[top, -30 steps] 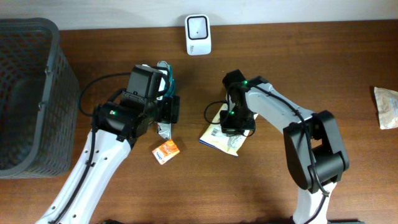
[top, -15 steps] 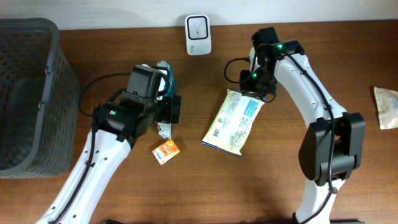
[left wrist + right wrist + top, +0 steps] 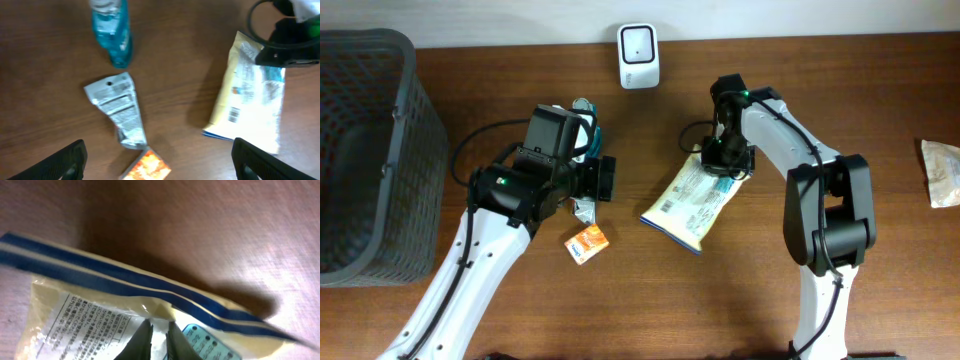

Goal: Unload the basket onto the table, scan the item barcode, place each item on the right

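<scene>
So my right gripper (image 3: 158, 325) is now pinched together on the top end of the bag (image 3: 690, 205), just under the blue stripes, with the film caught between the fingers. A second ago it was parked low over the middle of the bag, which lay flat. Then it swung up toward the back of the table with the top edge in tow, and now it's drifted back down and left a bit. Net result: the bag's held end sits closer to the scanner (image 3: 638, 55) than it did, and the far end trails toward me. It's still well apart from the scanner though, so I'd say nothing has been scanned yet. The barcode (image 3: 233, 115) is on the face that's pointing up, down near the trailing end. My guess is I still have to carry the bag over and turn that patch toward the scanner window, not just drag it around. A one-end pinch on a floppy bag could let it swing or fold, so that's my worry. My left gripper (image 3: 157, 145) hasn't gone anywhere. Its fingers are spread wide, holding nothing, above the sachet (image 3: 120, 110), with the tube (image 3: 112, 35) just past it.
</scene>
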Motion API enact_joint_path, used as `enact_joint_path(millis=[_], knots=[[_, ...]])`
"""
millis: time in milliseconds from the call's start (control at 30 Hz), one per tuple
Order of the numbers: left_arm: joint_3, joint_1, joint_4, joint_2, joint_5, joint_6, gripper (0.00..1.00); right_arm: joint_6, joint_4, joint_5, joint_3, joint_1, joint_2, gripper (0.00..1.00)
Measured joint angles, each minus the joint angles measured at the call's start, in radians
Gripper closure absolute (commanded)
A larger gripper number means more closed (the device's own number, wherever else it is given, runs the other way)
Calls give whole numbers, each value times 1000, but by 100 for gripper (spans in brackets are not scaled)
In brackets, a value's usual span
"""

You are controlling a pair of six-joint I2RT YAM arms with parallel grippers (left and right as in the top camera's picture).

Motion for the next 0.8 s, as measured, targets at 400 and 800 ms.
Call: enact_joint_path(millis=[400, 800], knots=[[-10, 0, -2, 0, 47, -1, 16, -82, -461, -12, 225, -15, -50, 63], [-14, 0, -5, 6, -25, -35, 16, -138, -417, -75, -27, 179, -51, 63]])
